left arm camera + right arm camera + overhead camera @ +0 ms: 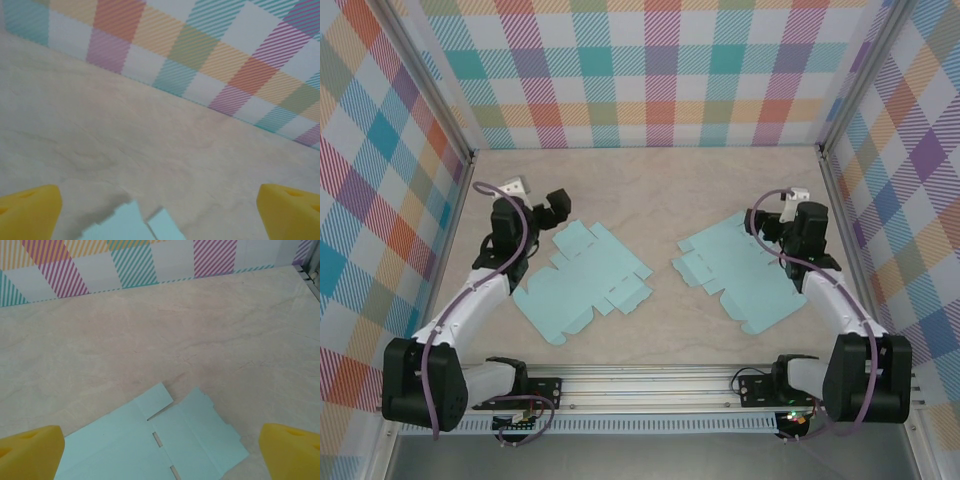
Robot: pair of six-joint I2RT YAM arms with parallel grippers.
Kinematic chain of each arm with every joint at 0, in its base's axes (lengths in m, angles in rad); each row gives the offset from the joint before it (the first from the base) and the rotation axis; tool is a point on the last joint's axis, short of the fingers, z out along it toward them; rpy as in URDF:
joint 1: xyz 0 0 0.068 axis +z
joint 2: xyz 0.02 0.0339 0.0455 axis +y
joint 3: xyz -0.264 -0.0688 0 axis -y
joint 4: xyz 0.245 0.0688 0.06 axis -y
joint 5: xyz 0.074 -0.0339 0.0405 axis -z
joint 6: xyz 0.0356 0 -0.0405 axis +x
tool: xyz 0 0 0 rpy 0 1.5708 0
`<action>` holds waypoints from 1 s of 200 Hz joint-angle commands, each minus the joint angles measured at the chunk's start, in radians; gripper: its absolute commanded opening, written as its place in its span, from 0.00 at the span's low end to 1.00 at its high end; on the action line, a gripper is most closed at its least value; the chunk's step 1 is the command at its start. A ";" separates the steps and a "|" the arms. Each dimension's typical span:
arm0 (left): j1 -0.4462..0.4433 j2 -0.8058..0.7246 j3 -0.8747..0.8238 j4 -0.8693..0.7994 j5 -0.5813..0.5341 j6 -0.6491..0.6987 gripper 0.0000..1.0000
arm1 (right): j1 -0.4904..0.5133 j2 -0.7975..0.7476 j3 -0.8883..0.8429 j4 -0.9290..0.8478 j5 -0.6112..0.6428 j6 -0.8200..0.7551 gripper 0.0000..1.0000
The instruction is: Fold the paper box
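Lying flat, the left paper box sheet (582, 285) is just beside the left gripper (560, 210), and the right paper box sheet (740, 270) just beside the right gripper (758, 228). Both grippers are spread wide and hold nothing. Under them is a beige table (650, 180), with checkered walls (650, 70) around.

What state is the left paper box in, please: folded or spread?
Spread: the left paper box lies flat on the table, with no flap standing up.
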 commanded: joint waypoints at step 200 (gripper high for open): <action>-0.550 0.688 0.633 -0.616 0.213 -0.447 0.98 | 0.003 0.291 0.522 -0.772 0.155 0.171 1.00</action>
